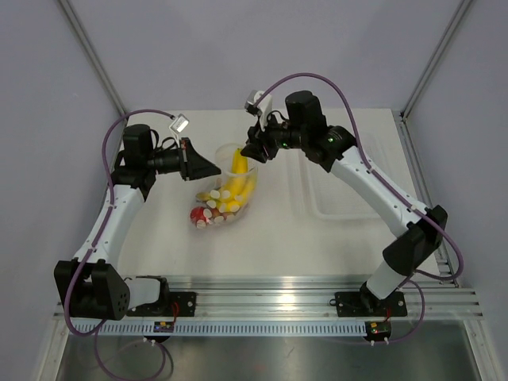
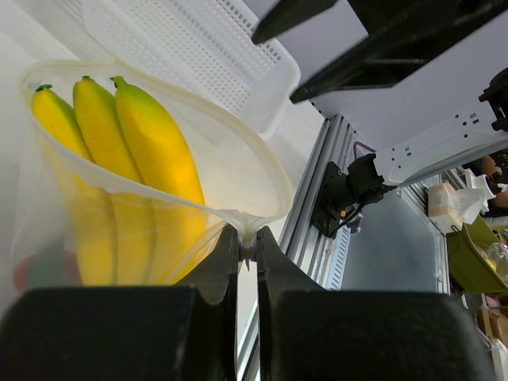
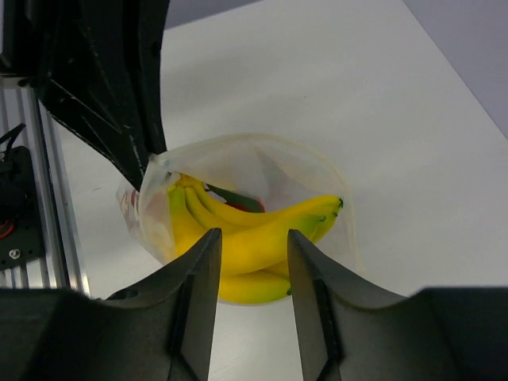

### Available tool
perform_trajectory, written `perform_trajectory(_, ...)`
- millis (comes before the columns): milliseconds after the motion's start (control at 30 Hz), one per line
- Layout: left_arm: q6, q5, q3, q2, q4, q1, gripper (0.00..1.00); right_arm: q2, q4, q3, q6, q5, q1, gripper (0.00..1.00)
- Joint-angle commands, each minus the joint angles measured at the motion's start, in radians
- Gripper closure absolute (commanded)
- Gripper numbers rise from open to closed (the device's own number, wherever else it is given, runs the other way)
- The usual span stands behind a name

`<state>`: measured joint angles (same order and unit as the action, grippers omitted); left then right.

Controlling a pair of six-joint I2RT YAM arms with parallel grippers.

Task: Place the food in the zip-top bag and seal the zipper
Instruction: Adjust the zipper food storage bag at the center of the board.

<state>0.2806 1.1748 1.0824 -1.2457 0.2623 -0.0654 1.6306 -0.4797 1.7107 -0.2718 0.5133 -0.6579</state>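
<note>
Strawberries [image 1: 198,216]: mostly buried under the bananas [image 3: 254,226] from the right wrist; only a dim red smear behind plastic from the left wrist.
Bananas: lower halves veiled by cloudy plastic from the left wrist; undersides blocked by the right gripper [image 3: 252,246] from the right wrist.
Bag [image 2: 238,167]: cropped at the left edge of the left wrist view, bottom hidden behind the left gripper [image 2: 248,242]; dots impossible to make out there.
Zipper: impossible to tell apart from the rest of the rim.
Right gripper from above: tips lost against the dark wrist; contact with the bag impossible to tell.
Tray [image 2: 198,48]: cropped by the top edge from the left wrist; faint outline only from above.
Clutter [image 2: 476,230] beyond the table: blurred, cropped at the right edge.
</note>
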Motion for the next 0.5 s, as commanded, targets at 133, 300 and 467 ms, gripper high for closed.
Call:
perform_trajectory(133, -0.009, 0.054, 0.060, 0.008, -0.043, -0.004, 1.00, 0.155, -0.132, 0.193, 0.037, -0.087, -0.009, 0.58)
perform_trajectory(300, -0.015, 0.052, 0.070, 0.006, -0.034, -0.004, 1.00, 0.077, -0.002, -0.009, 0.086, -0.111, -0.008, 0.62)
perform_trajectory(467, -0.003, 0.054, 0.068, 0.006, -0.049, -0.005, 1.00, 0.067, 0.101, -0.123, 0.166, -0.041, -0.009, 0.69)
